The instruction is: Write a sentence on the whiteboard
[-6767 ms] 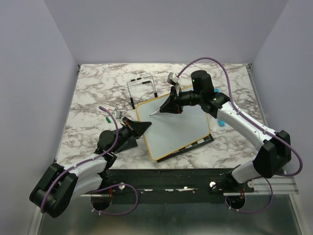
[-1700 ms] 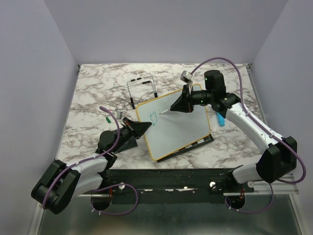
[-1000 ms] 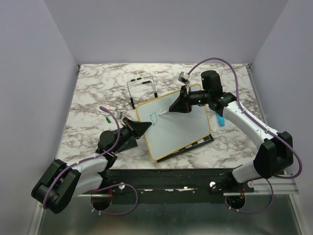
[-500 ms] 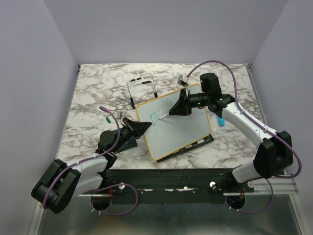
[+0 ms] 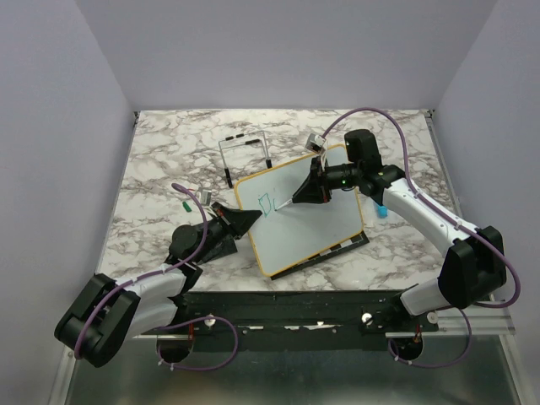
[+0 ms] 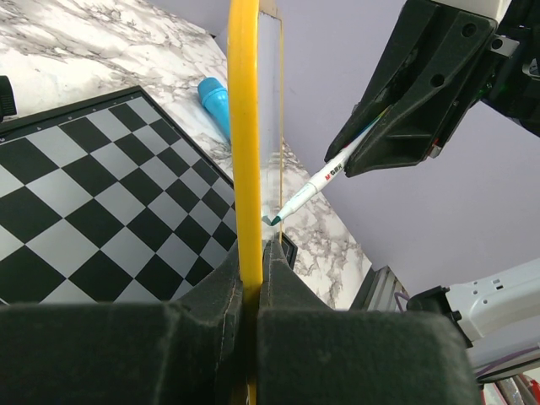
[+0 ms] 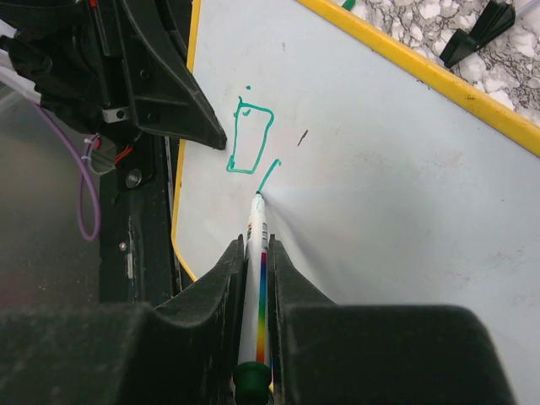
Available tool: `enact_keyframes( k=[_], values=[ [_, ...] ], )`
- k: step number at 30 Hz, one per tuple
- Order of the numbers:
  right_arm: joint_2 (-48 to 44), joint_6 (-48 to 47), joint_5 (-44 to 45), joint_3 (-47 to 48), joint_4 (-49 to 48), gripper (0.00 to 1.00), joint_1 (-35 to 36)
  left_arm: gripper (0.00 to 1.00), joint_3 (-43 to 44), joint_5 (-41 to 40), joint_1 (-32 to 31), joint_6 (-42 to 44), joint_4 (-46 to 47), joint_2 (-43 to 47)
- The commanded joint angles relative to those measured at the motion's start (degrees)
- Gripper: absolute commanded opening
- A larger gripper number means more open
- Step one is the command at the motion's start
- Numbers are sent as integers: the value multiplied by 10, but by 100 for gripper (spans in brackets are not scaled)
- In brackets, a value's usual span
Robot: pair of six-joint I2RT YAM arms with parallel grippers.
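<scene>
Whiteboard location: the whiteboard point(image 5: 314, 226) is held up near the middle of the table, turned askew, above a chessboard point(image 5: 342, 245) whose checkered edge shows at the board's 5 o'clock side.
Whiteboard handling: it looks like a thin, stiff, light panel with a slick face. It is likely to skate or pivot under pen pressure unless it is pinned. The yellow frame point(image 6: 245, 126) is the sensible place to hold it, since that leaves the writing face free.
Marker handling: the marker point(image 7: 256, 221) is slim, light and smooth. It is best gripped mid-barrel, in line with the fingers, so the tip does not twist.
Left gripper: the left gripper point(image 5: 247, 218) sits at the board's 9 o'clock edge. Its fingers are pressed together on the frame, and the left wrist view shows the rim pinched between them.
Right gripper: the right gripper point(image 7: 256, 245) has its fingers drawn tight around the marker barrel. The cap end is toward the wrist and the tip points out toward 12 o'clock in its own view.
Tip contact: the tip appears to rest on the white surface at the foot of a short green stroke.
Sentence: the sentence point(image 7: 251, 139) is only a boxy first letter and the start of a second, toward the board's 10 o'clock corner. Most of the face is bare.
Nearby: a blue bottle point(image 5: 381, 211) lies at the board's 3 o'clock, and a wire stand point(image 5: 245, 156) is at its 11 o'clock.
</scene>
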State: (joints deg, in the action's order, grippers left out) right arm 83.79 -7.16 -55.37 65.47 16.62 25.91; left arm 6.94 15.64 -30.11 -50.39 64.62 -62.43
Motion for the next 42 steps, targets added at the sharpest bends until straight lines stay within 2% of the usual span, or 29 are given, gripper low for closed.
enact_keyframes(
  k=[1, 25, 28, 35, 42],
  values=[
    [0, -7, 2, 14, 7, 1, 0, 0, -11, 18, -2, 61, -5, -9],
    [-14, 40, 62, 21, -32, 1, -19, 0, -12, 19, -2, 60, -1, -12],
    [-20, 39, 48, 19, -32, 1, -24, 0, -11, 19, -2, 60, -1, -13],
    [-24, 12, -41, 4, -31, 1, -24, 0, -11, 19, -2, 61, -2, -15],
    [-37, -3, -48, -12, -28, 1, -24, 0, -8, 22, -2, 61, 5, -23]
  ],
)
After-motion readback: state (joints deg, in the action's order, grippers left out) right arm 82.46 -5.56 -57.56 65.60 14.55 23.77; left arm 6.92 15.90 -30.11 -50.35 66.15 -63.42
